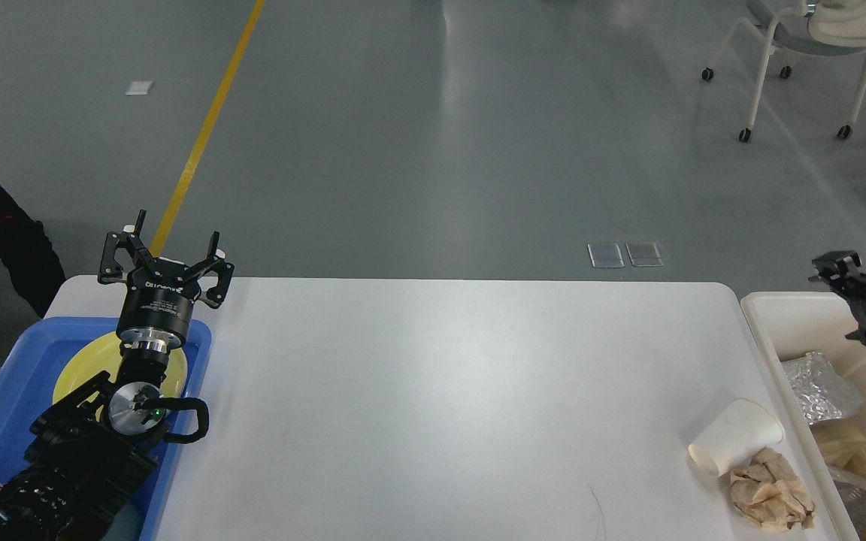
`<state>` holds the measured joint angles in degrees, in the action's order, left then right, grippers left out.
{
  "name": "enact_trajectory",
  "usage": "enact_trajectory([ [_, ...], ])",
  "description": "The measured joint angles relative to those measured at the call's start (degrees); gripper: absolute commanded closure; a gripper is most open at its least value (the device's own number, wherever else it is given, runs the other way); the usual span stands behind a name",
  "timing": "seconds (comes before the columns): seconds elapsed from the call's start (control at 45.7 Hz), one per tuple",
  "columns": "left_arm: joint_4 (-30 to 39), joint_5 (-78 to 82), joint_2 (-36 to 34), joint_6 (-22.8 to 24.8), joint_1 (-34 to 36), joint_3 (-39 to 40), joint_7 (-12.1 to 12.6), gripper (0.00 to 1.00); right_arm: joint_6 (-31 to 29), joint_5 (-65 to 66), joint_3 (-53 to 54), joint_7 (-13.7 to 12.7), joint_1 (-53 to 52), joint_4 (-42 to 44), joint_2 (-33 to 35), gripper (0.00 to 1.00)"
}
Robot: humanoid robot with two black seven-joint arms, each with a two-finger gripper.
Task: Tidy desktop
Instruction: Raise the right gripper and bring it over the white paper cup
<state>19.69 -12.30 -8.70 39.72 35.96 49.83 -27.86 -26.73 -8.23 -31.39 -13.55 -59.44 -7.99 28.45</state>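
Worktop (433, 391) spans the centre. Left gripper (166, 252) hovers at its far left corner above the blue tray (8, 421) holding a yellow plate (76, 376); fingers spread wide, empty. Right gripper (843, 274) hangs beyond the worktop's right edge over the cream bin (767, 323); finger state undeterminable. A tipped paper cup (737, 437) and crumpled tissue (771, 492) lie touching at the worktop's near right.

Most of the desktop (418, 391) is left bare, from the upper left of its surface across to centre right. At lower right, passage is blocked by a tipped paper cup (736, 437) and a crumpled tissue (771, 491) touching it, just beside the bin (767, 330).
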Motion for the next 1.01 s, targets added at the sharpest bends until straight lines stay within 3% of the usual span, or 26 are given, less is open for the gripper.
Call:
enact_trajectory([
  [0.131,0.00,0.00,0.00,0.00,0.04,0.00,0.00,0.03,-4.68,6.69,-8.47,0.47,-16.51,-17.71,3.39,0.00],
  [0.328,-0.01,0.00,0.00,0.00,0.06,0.00,0.00,0.03,-8.60,10.19,-13.34,0.48,-39.41,-56.98,9.14,0.00],
  [0.547,-0.01,0.01,0.00,0.00,0.01,0.00,0.00,0.03,-8.94,12.09,-21.09,0.43,-53.46,-78.79,10.07,0.00],
  [0.766,-0.01,0.01,0.00,0.00,-0.01,0.00,0.00,0.03,-7.15,12.81,-24.19,0.28,-53.72,-80.17,10.26,0.00],
  [1.007,-0.01,0.01,0.00,0.00,-0.02,0.00,0.00,0.03,-1.97,12.96,-21.84,0.34,-37.16,-68.94,14.46,0.00],
])
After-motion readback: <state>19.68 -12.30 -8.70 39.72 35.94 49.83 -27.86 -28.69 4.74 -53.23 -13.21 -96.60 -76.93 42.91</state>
